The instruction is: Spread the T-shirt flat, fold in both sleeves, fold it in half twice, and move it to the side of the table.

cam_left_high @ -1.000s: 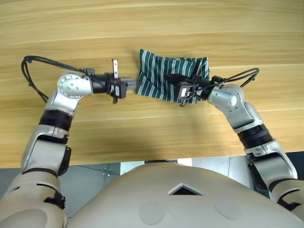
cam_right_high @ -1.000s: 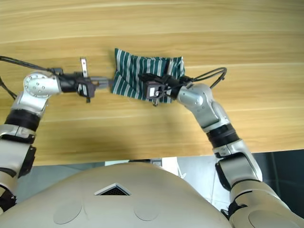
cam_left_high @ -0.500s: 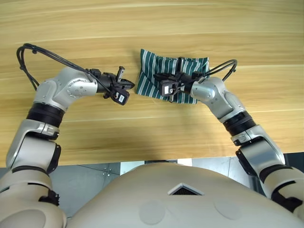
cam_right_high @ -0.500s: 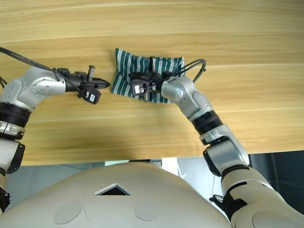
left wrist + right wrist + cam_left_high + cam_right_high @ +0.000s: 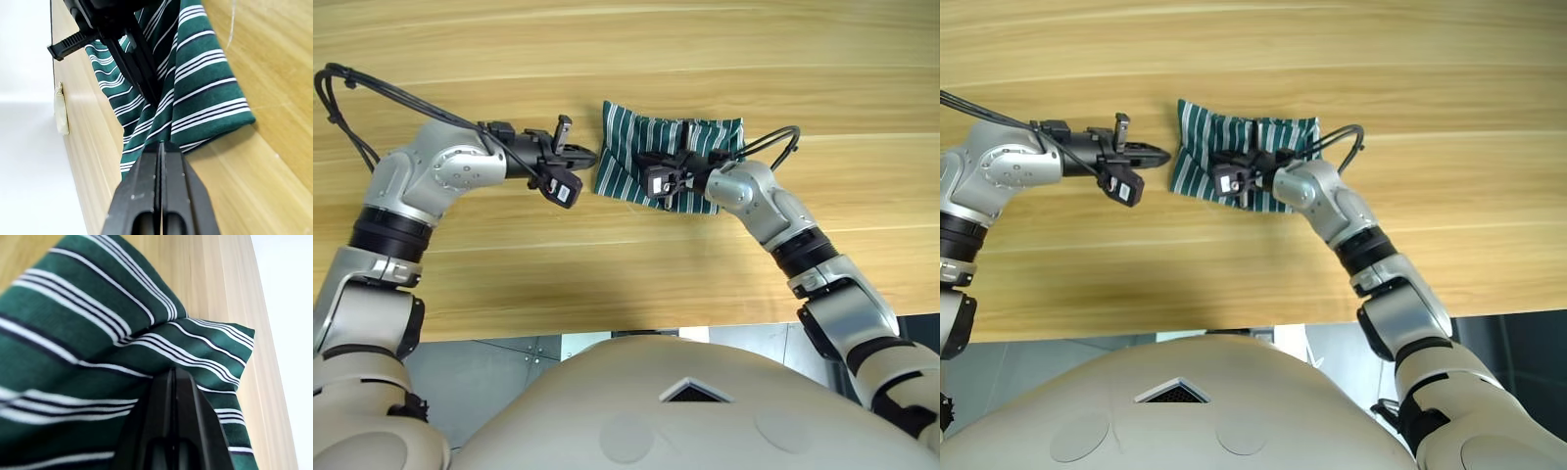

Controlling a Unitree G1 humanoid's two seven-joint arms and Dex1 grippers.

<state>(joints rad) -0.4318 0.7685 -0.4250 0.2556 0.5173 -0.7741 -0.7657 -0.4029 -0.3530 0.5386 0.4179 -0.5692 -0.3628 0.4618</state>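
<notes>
The folded T-shirt, green with white stripes, lies as a small rectangle on the wooden table at mid depth. My left gripper is shut, and its tip hovers just short of the shirt's left edge, as the left wrist view shows at the hem. My right gripper lies on top of the shirt's left half, pointing left. It is shut, and in the right wrist view a ridge of cloth bunches around its tip. A short wrinkle stands up in the shirt's middle.
Bare wood stretches far beyond the shirt and to both sides. The table's near edge runs just below my arms. Loose black cables loop out from my left forearm.
My left gripper was open beside the shirt; it has turned, shut and brought its tip to the left edge. My right gripper slid left across the shirt, raising a wrinkle.
</notes>
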